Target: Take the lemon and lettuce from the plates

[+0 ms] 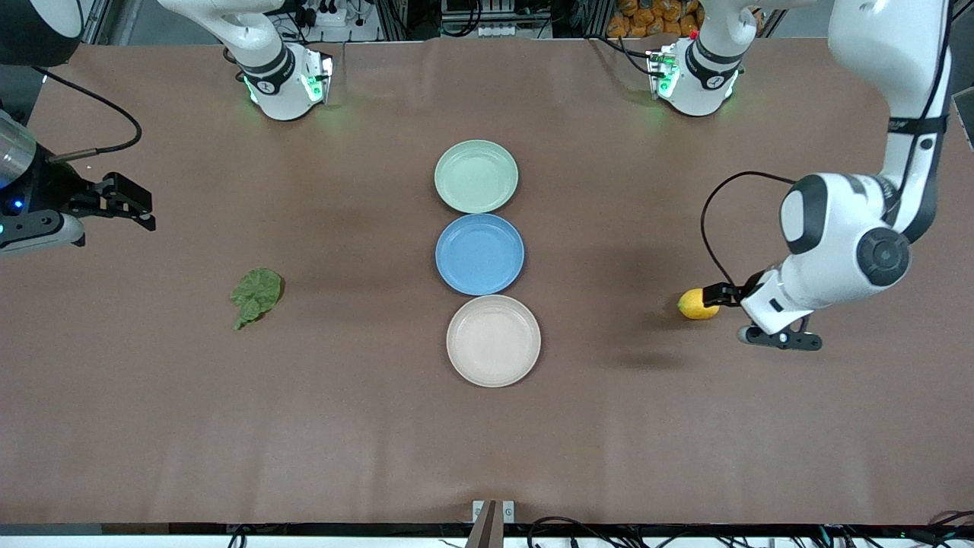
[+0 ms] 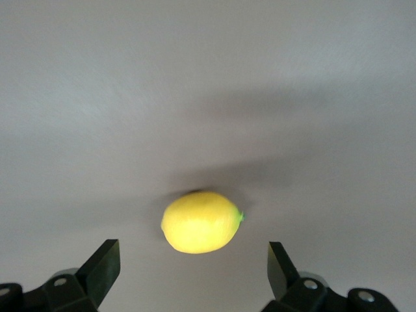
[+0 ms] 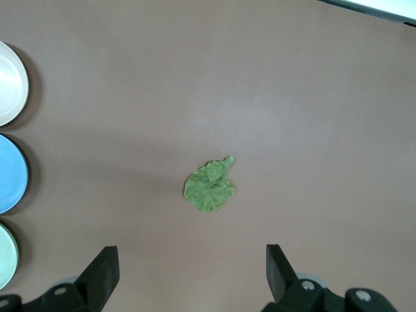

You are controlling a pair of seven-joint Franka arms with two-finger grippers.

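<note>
The yellow lemon lies on the brown table toward the left arm's end, off the plates. My left gripper is well above the table and open; in the left wrist view the lemon sits just ahead of the spread fingertips, untouched. The green lettuce lies flat on the table toward the right arm's end. My right gripper hangs open over the table edge there, holding nothing, with the lettuce well ahead of it. The mint plate and the beige plate are empty.
A blue plate sits between the mint and beige plates in a row down the table's middle, also empty. The right wrist view catches the rims of the beige, blue and mint plates. The arm bases stand along the table's farthest edge.
</note>
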